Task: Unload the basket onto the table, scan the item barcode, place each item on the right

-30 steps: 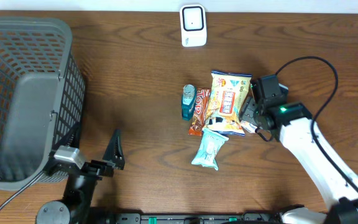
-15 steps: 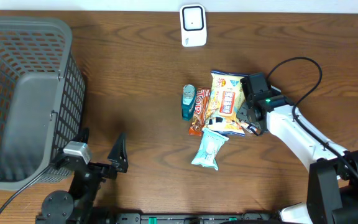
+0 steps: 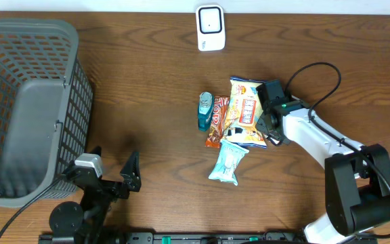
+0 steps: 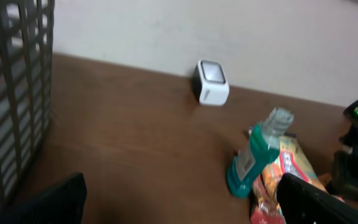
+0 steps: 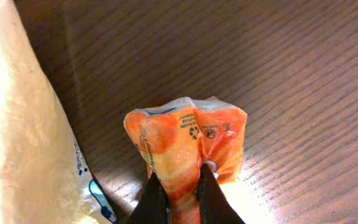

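The orange packet (image 5: 185,140) pinched in the right gripper (image 5: 178,186) carries a recycling triangle and a small round sign just above the fingertips. Its fine print is too small to read. Lettering on the yellow snack bag (image 3: 246,112) beside the gripper is blurred.

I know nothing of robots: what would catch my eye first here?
A huddle of bright snack packets sits mid-table, and the right hand pinches a crumpled orange packet at its right edge. A grey basket fills the left side; a small white scanner stands at the far edge.
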Motion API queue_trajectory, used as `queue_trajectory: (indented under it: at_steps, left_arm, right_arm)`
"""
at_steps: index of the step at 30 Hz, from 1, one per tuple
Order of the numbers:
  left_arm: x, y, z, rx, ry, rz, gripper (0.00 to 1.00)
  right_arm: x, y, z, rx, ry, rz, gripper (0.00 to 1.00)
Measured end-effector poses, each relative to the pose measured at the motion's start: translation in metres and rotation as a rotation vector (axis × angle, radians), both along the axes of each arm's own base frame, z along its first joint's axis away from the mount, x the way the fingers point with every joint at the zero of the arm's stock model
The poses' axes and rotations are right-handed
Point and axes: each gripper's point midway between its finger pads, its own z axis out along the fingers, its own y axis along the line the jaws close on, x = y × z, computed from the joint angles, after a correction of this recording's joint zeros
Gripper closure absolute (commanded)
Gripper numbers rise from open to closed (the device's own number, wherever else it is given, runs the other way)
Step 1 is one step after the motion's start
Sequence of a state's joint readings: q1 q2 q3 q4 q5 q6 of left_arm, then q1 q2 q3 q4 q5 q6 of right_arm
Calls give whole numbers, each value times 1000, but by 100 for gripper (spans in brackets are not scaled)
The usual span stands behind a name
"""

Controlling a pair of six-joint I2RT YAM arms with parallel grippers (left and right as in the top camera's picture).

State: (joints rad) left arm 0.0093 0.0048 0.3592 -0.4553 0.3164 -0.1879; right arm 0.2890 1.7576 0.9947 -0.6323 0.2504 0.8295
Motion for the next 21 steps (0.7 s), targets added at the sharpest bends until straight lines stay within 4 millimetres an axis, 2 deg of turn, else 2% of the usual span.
queue_trajectory:
  at_steps: [4,7,12,15,21]
  left_arm:
    - [-3,0,-12,0,51,0,2]
    - [-5,0,-21,-1,89,0,2]
    - [-11,0,-41,-2,175,0,2]
    - [-18,0,-56,-2,245,0,2]
    - [-37,0,-91,-6,413,1,2]
  right_arm:
    - [-10,-3,5,61,52,-16,99]
    - [-9,0,25,193,33,24,99]
    - [4,17,96,500,-148,182,99]
    - [0,39,140,699,-255,347,99]
    - [-23,84,183,1002,-323,621,99]
